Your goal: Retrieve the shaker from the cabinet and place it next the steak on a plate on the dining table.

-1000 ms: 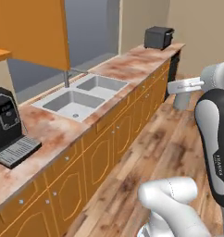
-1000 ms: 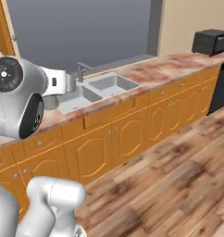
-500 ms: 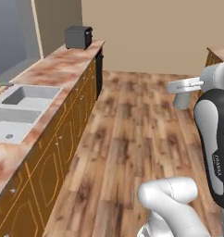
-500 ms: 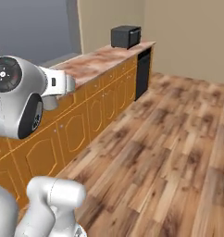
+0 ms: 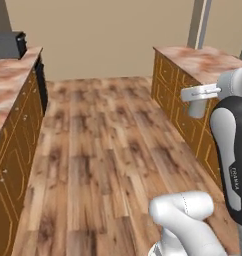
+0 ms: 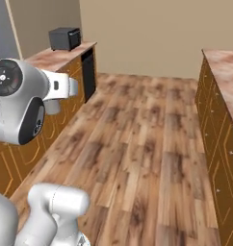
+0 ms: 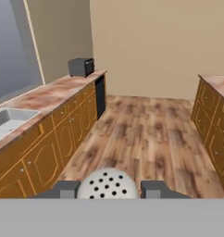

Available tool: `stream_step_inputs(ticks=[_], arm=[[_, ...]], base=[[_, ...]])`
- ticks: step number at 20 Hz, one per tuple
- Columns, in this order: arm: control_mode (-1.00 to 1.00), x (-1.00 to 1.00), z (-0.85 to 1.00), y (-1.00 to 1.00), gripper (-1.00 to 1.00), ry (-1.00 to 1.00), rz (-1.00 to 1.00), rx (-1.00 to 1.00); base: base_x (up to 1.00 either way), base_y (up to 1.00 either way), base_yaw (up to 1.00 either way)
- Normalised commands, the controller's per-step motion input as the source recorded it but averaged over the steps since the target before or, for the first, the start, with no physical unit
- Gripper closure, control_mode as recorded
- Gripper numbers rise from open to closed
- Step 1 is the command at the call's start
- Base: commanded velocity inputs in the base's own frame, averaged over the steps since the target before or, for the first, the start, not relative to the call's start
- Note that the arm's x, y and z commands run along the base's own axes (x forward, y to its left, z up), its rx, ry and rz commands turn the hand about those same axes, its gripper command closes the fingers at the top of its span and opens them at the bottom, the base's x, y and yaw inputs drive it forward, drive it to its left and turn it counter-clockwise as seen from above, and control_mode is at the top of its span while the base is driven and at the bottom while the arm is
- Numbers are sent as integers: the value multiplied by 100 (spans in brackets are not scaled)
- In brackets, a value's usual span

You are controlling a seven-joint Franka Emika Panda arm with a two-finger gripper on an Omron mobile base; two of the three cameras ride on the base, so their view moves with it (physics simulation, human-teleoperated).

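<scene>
Transit step: carry the shaker to the dining table.

1. Left side. The kitchen table (image 7: 53, 92) with the sink (image 7: 7, 121) and the dark toaster (image 7: 81, 67) runs along the left of the hand view. Keep the base turning away from it; nothing there is needed for placing.

2. Centre. The shaker (image 7: 107, 183) sits between the two dark fingertips (image 7: 65, 189), its perforated cap facing the hand camera. The jaws are pinched on it, one tip at each side of the cap. Hold this grip without change and keep the wrist level (a tilted shaker may slip along the pads). The wooden floor (image 7: 146, 134) ahead is free of obstacles.

3. Right side. The dining table (image 5: 203, 57), with its marbled top and orange base, appears at the right edge of all three views. The visible portion shows no plate or steak; they probably lie further along, though the framing cuts this off. Drive on until the plate is in view, then slow down before extending the arm (image 5: 233, 145) over the top.
</scene>
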Motion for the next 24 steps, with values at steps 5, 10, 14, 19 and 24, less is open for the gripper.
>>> stream_step_inputs(ticks=[5,10,14,19,24], arm=[[100,0,0,0,100,0,0,0],[100,0,0,0,100,0,0,0],[100,0,0,0,100,0,0,0],[100,0,0,0,100,0,0,0],[100,0,0,0,100,0,0,0]], base=[[-1,-61,-30],[0,-76,-17],[0,-90,-13],[0,-100,-11],[0,-100,-14]])
